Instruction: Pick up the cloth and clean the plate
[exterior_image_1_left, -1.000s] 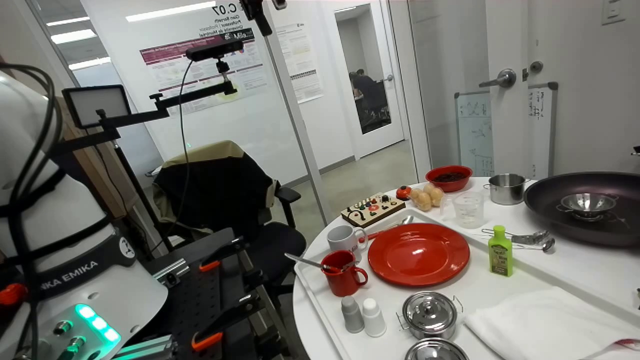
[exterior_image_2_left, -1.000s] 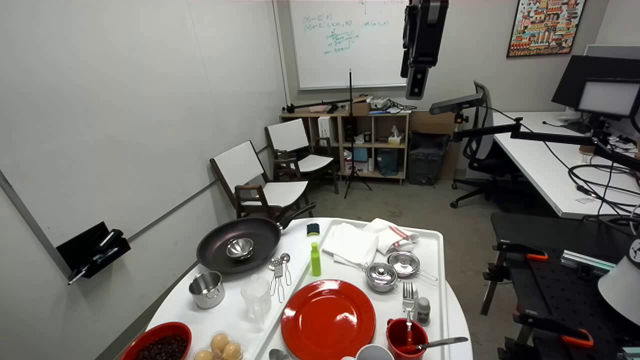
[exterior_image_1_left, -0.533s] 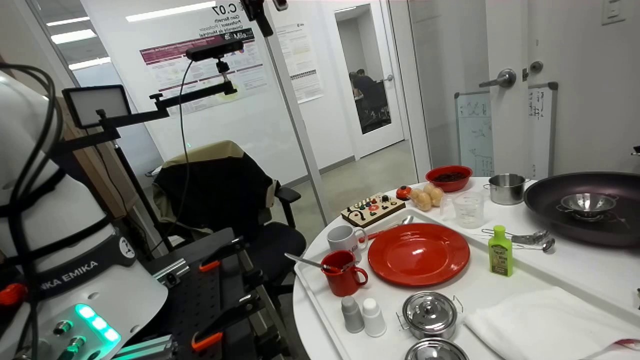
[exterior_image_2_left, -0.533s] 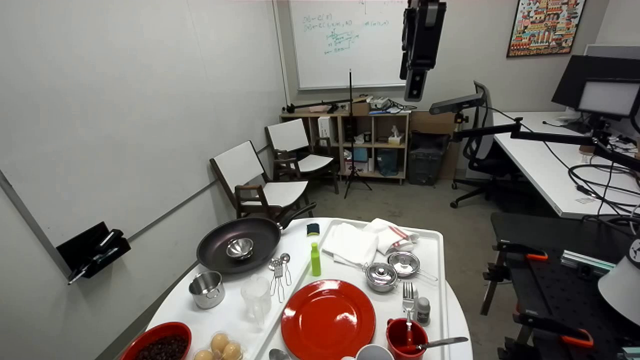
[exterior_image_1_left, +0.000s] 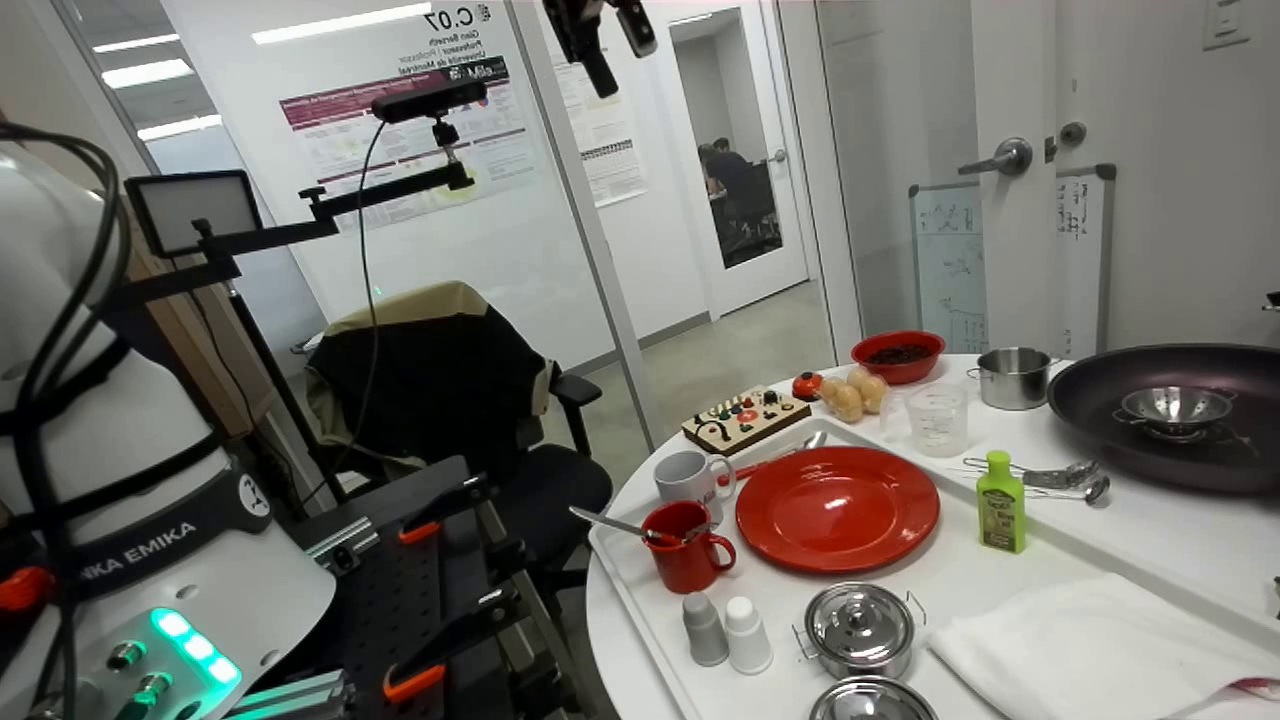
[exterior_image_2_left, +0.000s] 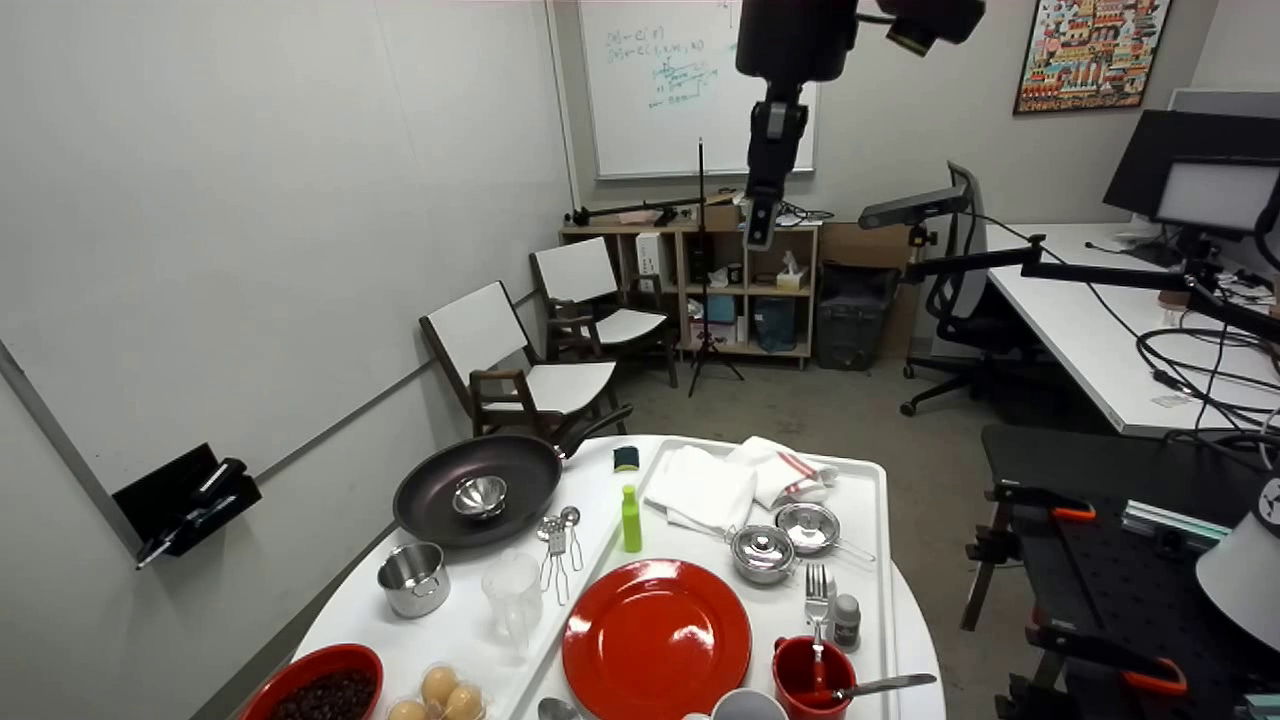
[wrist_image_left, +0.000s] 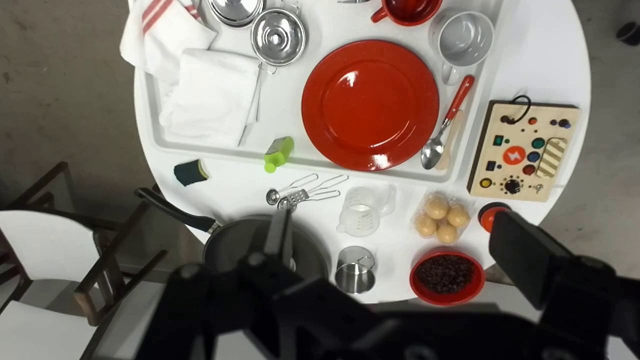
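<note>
The white cloth (wrist_image_left: 212, 100) lies folded flat on the white tray, left of the plate in the wrist view. It also shows in both exterior views (exterior_image_1_left: 1100, 650) (exterior_image_2_left: 705, 487). The round red plate (wrist_image_left: 370, 105) lies flat on the tray near the middle, with nothing on it; it shows in both exterior views (exterior_image_1_left: 838, 510) (exterior_image_2_left: 657, 640). My gripper (wrist_image_left: 392, 225) is open, with nothing held between its fingers. It hangs high above the table, well apart from cloth and plate, at the top of both exterior views (exterior_image_1_left: 625, 70) (exterior_image_2_left: 760, 238).
A second white cloth with red stripes (wrist_image_left: 167, 35) touches the white cloth. Lidded pots (wrist_image_left: 278, 37), a green bottle (wrist_image_left: 279, 151), a red cup (exterior_image_1_left: 688, 550) and a grey mug (wrist_image_left: 462, 40) stand around the plate. A pan (exterior_image_2_left: 480, 490) and red bowl (wrist_image_left: 447, 276) stand off the tray.
My gripper has moved right and down in one exterior view, and left and down in another, with more of the arm showing. Nothing on the table has moved.
</note>
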